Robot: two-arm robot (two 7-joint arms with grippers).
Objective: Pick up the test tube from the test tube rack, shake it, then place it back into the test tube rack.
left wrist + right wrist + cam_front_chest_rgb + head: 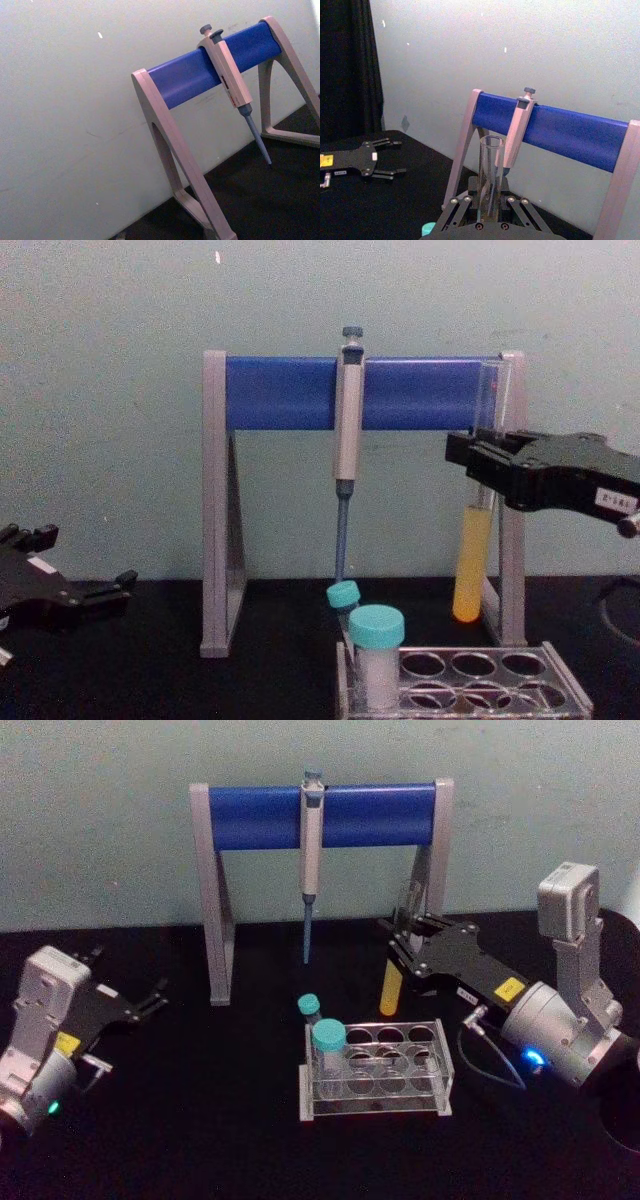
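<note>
The test tube (391,992) is a tall clear glass tube with yellow-orange liquid (474,565) in its lower part. It hangs upright in the air behind the rack, its bottom clear of the holes. My right gripper (398,946) is shut on the tube's upper half, as the chest view (484,462) and the right wrist view (489,212) also show. The open mouth of the tube (491,142) sticks up above the fingers. The test tube rack (376,1106) is low clear acrylic and stands at the table's middle. My left gripper (157,998) rests open at the far left.
Two teal-capped vials (328,1038) (309,1005) stand at the rack's left end. Behind it is the grey-and-blue pipette stand (260,815) with a pipette (311,850) hanging from its bar, close behind the raised tube. A cable (490,1065) hangs from my right arm, right of the rack.
</note>
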